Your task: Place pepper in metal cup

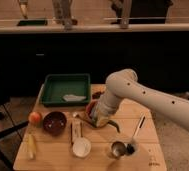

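Observation:
My gripper point(102, 120) hangs from the white arm over the middle of the wooden table point(148, 155). It is shut on the pepper point(113, 125), a slim dark-green curved piece that trails down to the right from its tip. The metal cup point(118, 148) stands near the table's front edge, below and a little right of the gripper, with a small gap between it and the pepper.
A green tray point(66, 89) sits at the back left. A maroon bowl point(54, 121), a red-orange fruit point(35, 118) and a pale yellow item point(31, 146) are at the left. A white cup point(81, 147) stands left of the metal cup. A long utensil point(137, 132) lies at the right.

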`<action>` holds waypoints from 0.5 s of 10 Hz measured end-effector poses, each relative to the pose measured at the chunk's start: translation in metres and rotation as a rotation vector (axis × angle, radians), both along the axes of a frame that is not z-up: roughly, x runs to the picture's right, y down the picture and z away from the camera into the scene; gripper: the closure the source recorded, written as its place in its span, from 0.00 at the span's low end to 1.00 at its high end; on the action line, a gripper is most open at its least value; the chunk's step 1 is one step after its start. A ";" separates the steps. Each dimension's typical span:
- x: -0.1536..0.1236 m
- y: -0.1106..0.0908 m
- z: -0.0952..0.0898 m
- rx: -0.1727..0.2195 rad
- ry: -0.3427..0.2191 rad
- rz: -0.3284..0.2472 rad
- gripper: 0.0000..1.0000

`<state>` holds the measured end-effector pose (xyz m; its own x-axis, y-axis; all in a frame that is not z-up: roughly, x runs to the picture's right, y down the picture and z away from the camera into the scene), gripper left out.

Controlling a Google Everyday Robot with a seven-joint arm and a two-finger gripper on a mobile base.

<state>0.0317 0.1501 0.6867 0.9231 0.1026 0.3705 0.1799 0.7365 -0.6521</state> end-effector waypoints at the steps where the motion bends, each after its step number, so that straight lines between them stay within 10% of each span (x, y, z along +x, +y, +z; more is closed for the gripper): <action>1: 0.006 0.002 0.000 -0.006 0.010 0.008 1.00; 5: 0.032 0.010 -0.002 -0.014 0.046 0.058 1.00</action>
